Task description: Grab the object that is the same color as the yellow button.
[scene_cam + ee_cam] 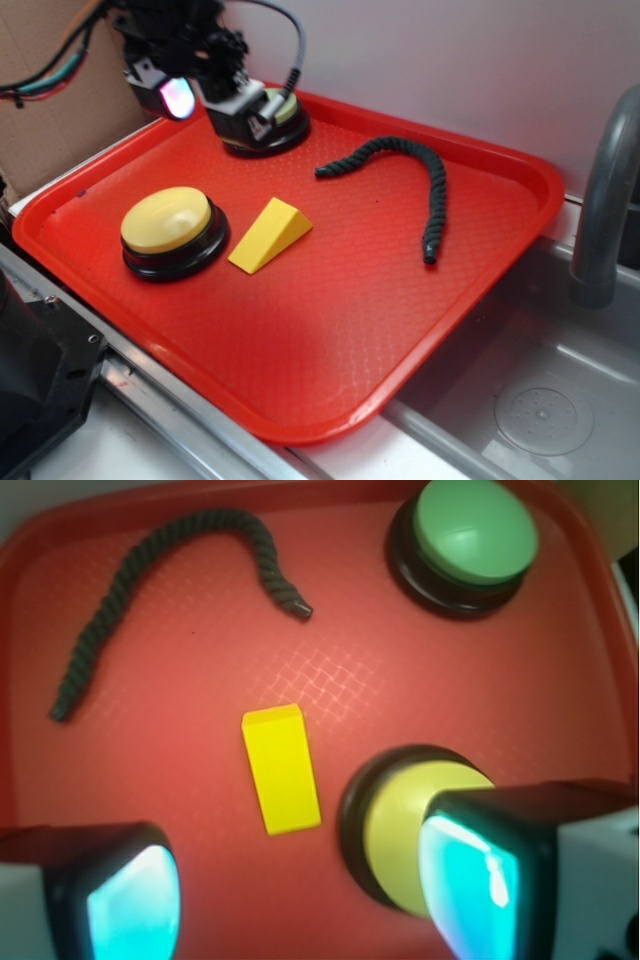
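I have the gripper (215,95) hanging above the red tray (420,330), jaws spread and empty. The yellow wedge (269,234) lies untouched just right of the yellow button (168,222).

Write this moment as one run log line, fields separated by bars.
gripper: open, holding nothing | yellow wedge: on red tray, not grasped | yellow button: beside wedge | grab: not yet done
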Available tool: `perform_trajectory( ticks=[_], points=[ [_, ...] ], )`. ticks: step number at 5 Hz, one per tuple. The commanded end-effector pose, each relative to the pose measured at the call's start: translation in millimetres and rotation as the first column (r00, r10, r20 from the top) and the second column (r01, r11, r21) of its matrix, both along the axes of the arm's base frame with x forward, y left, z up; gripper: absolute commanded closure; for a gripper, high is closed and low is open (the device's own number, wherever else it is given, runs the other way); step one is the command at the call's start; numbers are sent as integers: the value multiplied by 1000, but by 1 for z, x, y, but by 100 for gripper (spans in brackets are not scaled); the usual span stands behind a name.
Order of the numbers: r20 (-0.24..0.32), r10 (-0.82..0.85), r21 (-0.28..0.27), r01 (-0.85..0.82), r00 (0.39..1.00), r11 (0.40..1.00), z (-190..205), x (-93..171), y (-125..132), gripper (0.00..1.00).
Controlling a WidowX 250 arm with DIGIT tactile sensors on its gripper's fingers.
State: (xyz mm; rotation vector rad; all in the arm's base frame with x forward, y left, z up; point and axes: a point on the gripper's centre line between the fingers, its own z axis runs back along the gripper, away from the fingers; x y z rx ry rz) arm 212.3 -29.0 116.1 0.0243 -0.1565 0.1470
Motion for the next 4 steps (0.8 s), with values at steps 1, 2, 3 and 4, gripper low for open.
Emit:
perform_trajectory(
  ticks=[1, 2, 3, 4],
  points=[
    [-28, -12, 3, 13, 1000, 1000, -47, 31, 3, 0],
    [-58, -14, 18, 15, 998, 1000, -69, 39, 1, 0],
    [-84, -1, 46, 5, 996, 999, -85, 40, 1, 0],
    [-96, 2, 42, 3, 995, 999, -93, 41, 0, 0]
  ],
)
